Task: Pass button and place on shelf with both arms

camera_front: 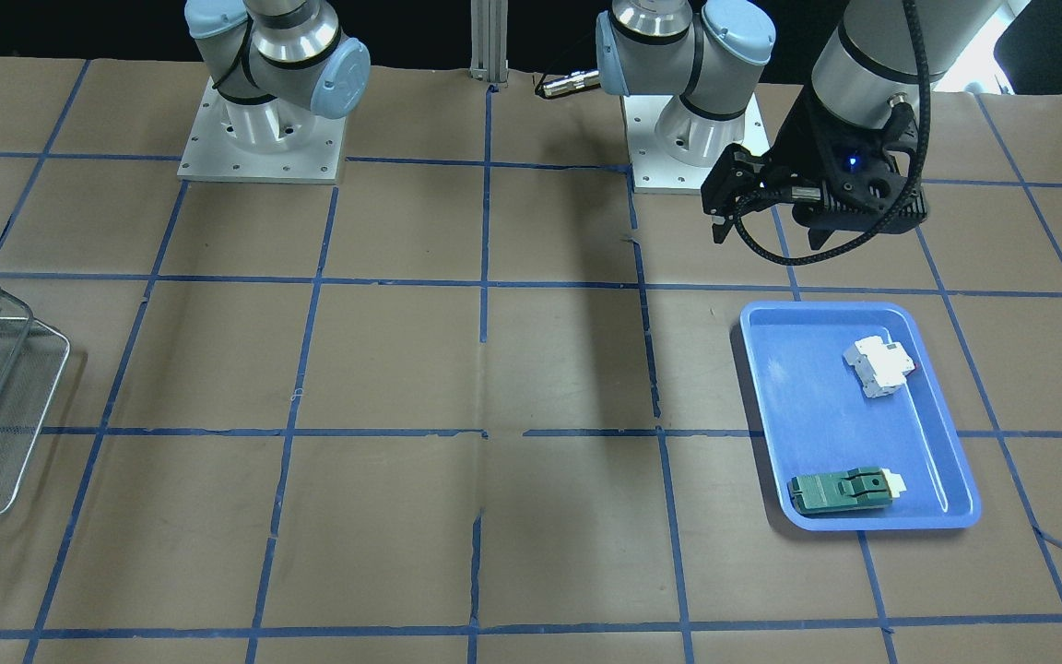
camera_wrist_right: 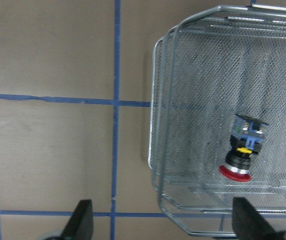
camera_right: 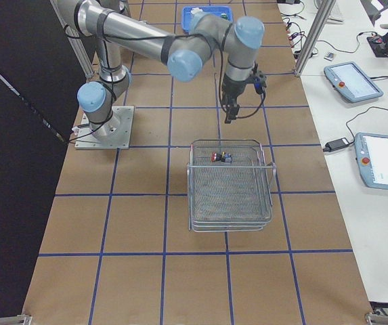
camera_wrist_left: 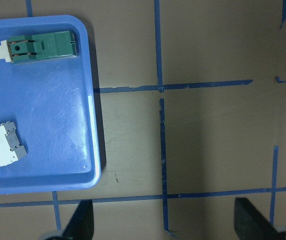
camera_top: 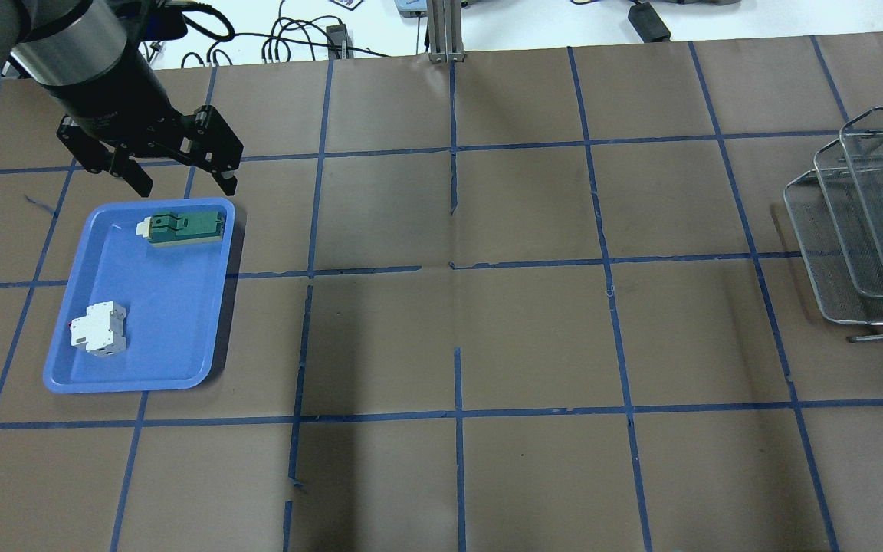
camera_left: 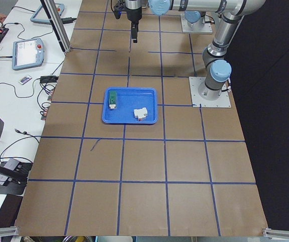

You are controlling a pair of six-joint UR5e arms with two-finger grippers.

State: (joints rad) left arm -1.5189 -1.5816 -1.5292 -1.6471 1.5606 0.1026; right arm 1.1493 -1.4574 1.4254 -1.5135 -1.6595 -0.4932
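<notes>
Fingers (camera_wrist_right: 83, 222) of the right gripper (camera_wrist_right: 160, 212) stand wide, empty; the button (camera_wrist_right: 243, 150) lies on its side in the shelf (camera_wrist_right: 202, 70), so best lift straight up, clear of wire rims; left gripper (camera_top: 185, 188) gapes too

The button (camera_wrist_right: 243, 149) lay in the shelf (camera_wrist_right: 192, 75) at the surface's (camera_top: 533, 330) right end; the tray (camera_top: 173, 307), holding a breaker (camera_top: 99, 328), sat far left.

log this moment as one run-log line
red-capped black push-button: lying in silver wire-mesh shelf | right gripper: open, empty, near shelf | left gripper: open, empty, by blue plastic tray
</notes>
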